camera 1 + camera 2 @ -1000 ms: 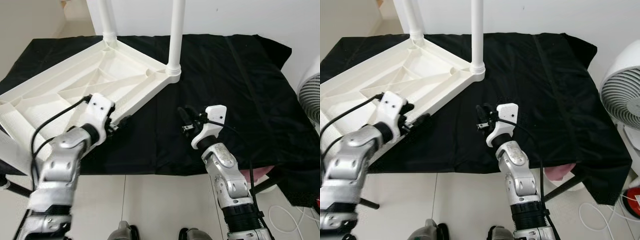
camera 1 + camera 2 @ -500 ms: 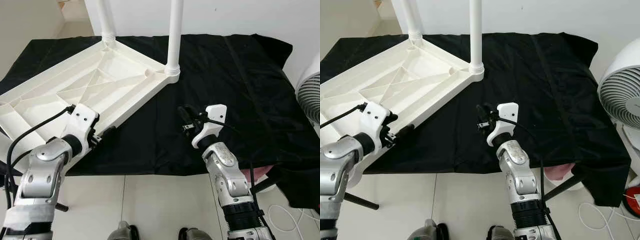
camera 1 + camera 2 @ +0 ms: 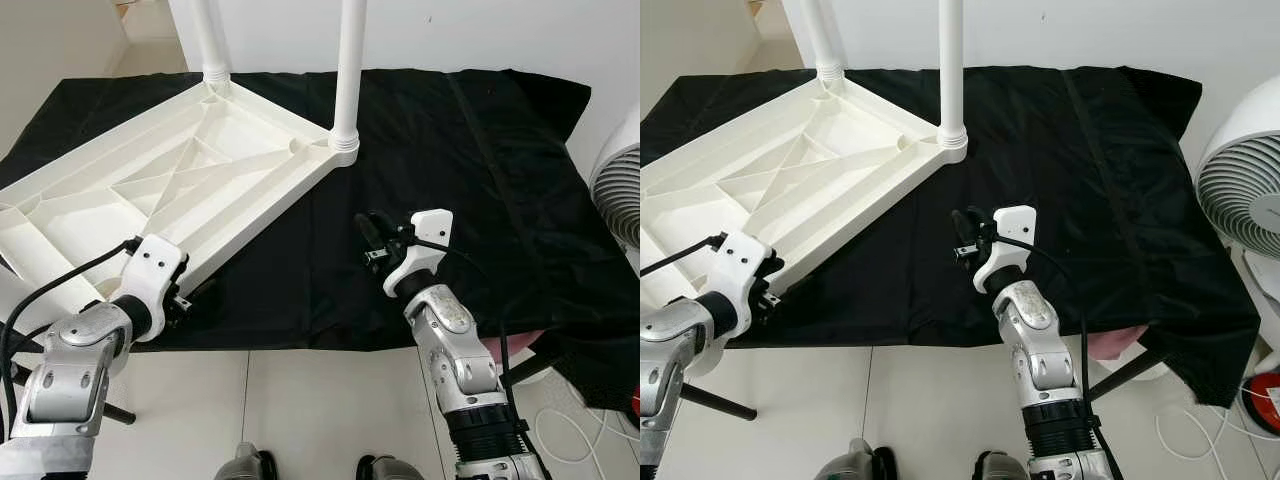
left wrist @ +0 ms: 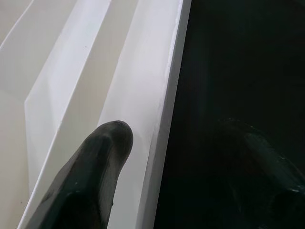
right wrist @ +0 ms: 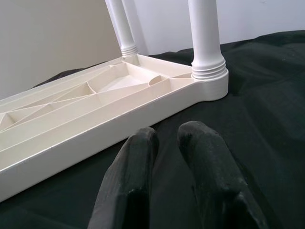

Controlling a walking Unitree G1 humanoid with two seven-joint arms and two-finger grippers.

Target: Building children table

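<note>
- A white moulded-plastic children's table (image 3: 190,185) lies upside down on a counter draped in matt black cloth (image 3: 470,170), its ribbed underside up.
- Two round white legs (image 3: 347,70) stand screwed into ringed sockets at the far corners.
- My left claw (image 3: 185,298) sits at the table's near rim, fingers apart, one rounded black finger (image 4: 100,162) over the smooth white edge.
- My right claw (image 3: 962,238) hovers above bare cloth, fingers nearly together, gripping nothing.
- A white fan (image 3: 1245,195) stands at right.
</note>
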